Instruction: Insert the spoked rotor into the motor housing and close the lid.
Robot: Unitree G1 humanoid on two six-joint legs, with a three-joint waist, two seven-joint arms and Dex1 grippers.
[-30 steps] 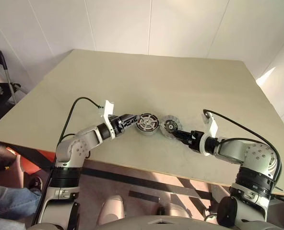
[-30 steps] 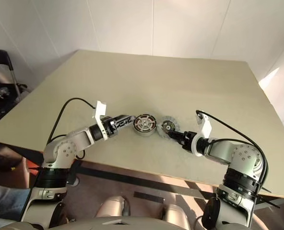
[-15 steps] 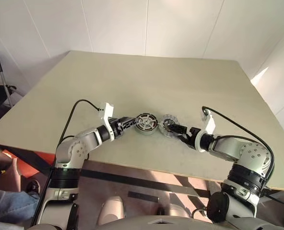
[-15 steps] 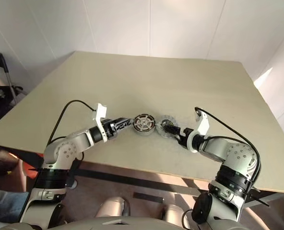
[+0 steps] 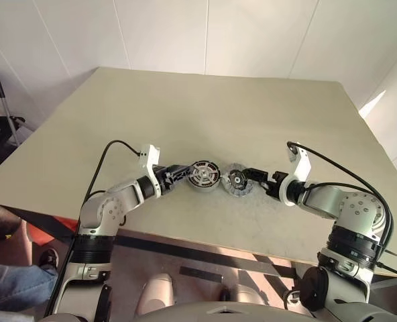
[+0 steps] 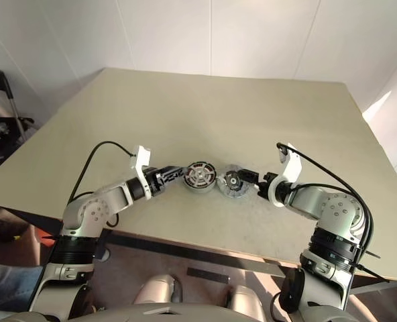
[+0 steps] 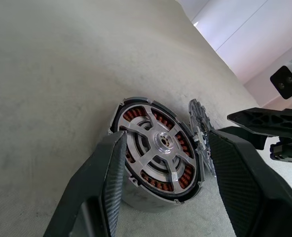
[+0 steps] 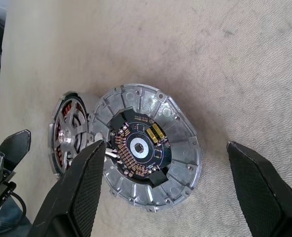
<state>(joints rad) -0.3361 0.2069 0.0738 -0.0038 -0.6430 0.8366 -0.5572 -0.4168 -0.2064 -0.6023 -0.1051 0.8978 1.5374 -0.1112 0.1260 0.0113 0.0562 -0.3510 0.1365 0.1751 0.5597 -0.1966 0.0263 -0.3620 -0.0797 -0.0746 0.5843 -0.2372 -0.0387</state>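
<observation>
Housing [image 7: 138,196]: thick round silver puck on the matt beige table [image 5: 218,114], with copper windings in a ring.
Rotor [image 7: 163,143]: flat silver spokes on a hub, seated in the housing over the windings.
Lid [image 8: 180,128]: grey ribbed disc lying beside the housing, edge to edge.
Right wrist view: a dark circuit board at the lid's centre.
My left gripper [image 5: 184,172]: part open at the housing's rim.
My right gripper [image 5: 253,176]: jaws spread wide either side of the lid, holding nothing.

A bare lab-like test room: plain white panelled walls [image 5: 205,33], one large beige table [image 5: 218,114].
</observation>
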